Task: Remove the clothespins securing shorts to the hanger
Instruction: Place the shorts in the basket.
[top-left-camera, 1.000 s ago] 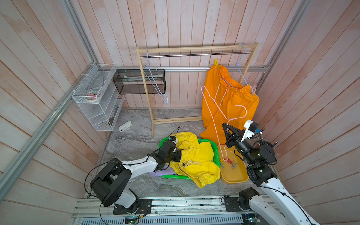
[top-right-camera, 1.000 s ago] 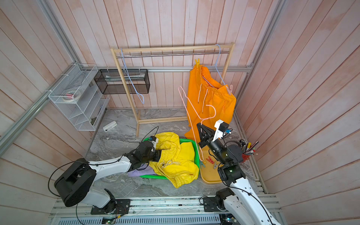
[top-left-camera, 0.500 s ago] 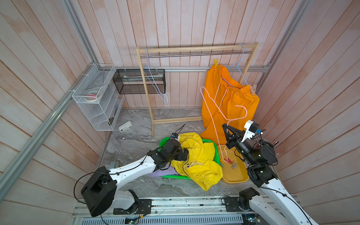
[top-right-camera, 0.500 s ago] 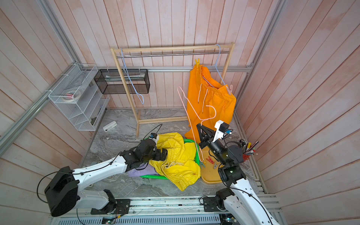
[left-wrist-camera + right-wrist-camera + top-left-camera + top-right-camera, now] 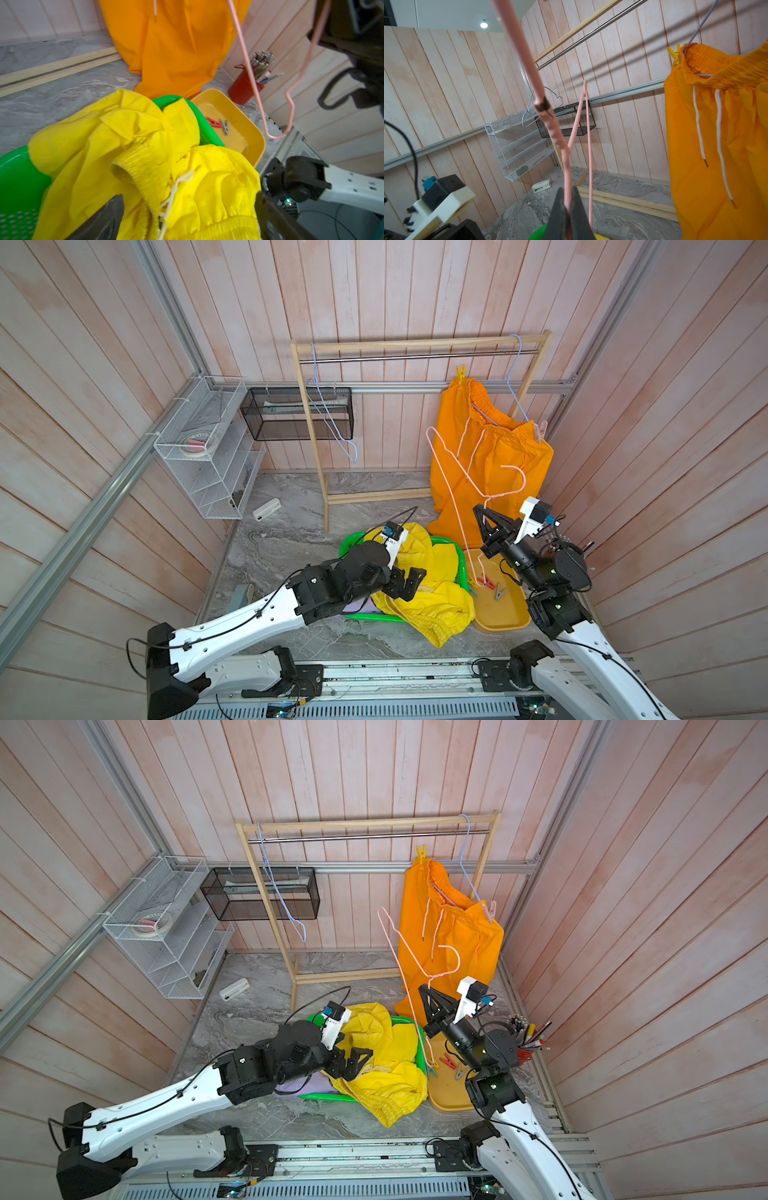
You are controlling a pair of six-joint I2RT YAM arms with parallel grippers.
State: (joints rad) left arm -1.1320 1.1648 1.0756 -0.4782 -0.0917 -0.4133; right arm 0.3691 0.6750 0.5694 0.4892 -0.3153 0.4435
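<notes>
The right tool [image 5: 478, 511] clenches the pink hanger [image 5: 557, 135] (left tool [image 5: 409, 583] released). The orange shorts' [image 5: 511, 456] yellow clothespin [image 5: 460, 372] stands at its twelve o'clock.

grey marbled floor [image 5: 291, 543] carries green basket [image 5: 374, 618], yellow tray [image 5: 507, 614], white stapler [image 5: 266, 509], wooden rack [image 5: 374, 495].

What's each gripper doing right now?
Left gripper: open, holding nothing, over the bright yellow fabric shorts.
Right gripper: closed on the thin pink wire hanger.

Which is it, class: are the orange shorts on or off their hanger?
On: the orange shorts hang from the blue hanger, a yellow clothespin clipped at the waistband.
</notes>
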